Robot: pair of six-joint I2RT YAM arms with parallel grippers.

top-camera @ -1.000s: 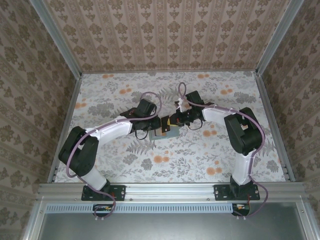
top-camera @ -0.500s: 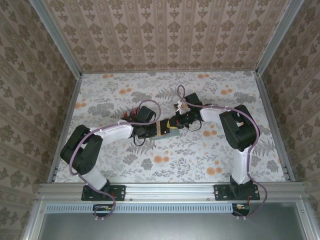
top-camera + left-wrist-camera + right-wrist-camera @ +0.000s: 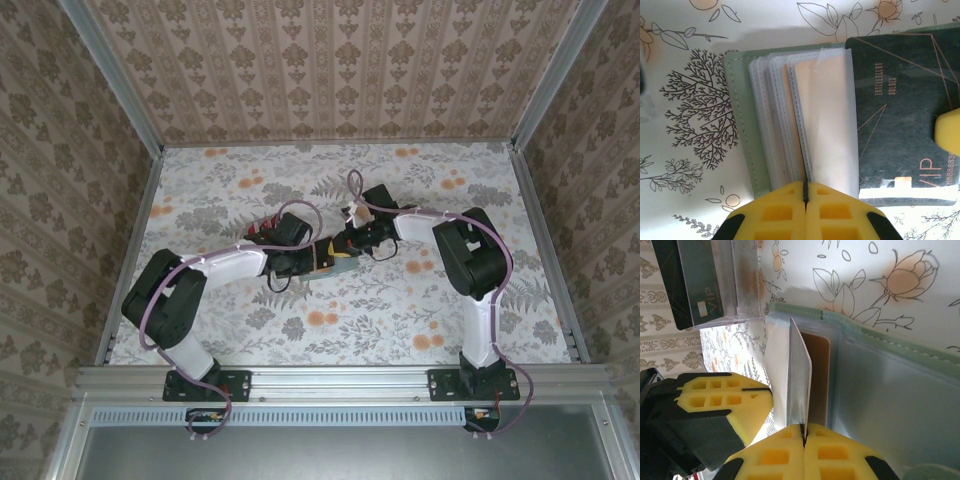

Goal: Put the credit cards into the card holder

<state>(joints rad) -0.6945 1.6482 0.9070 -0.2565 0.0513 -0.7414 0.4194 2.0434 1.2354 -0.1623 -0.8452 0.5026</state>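
Note:
The grey-green card holder (image 3: pixel 742 125) lies open on the flowered table, its clear sleeves (image 3: pixel 771 115) fanned out. A tan credit card (image 3: pixel 812 80) sits inside one sleeve and looks brown from the right wrist (image 3: pixel 819 375). A dark green VIP card (image 3: pixel 900 100) lies in a sleeve on the right half. My left gripper (image 3: pixel 805 186) is shut on the thin edge of a sleeve. My right gripper (image 3: pixel 803 427) is shut on another pale sleeve leaf (image 3: pixel 799 375) that stands upright. From above, both grippers (image 3: pixel 318 256) (image 3: pixel 347 245) meet over the holder (image 3: pixel 342 264).
The flowered tablecloth (image 3: pixel 400 310) spreads wide on every side of the holder. Patterned walls (image 3: pixel 330 60) and metal rails (image 3: pixel 340 378) close in the table. The left gripper's yellow fingers (image 3: pixel 725 405) stand close beside the right gripper's.
The left gripper has closed on the sleeve edge. The left wrist has swung down and left beside the holder, and the right arm has drawn slightly leftward.

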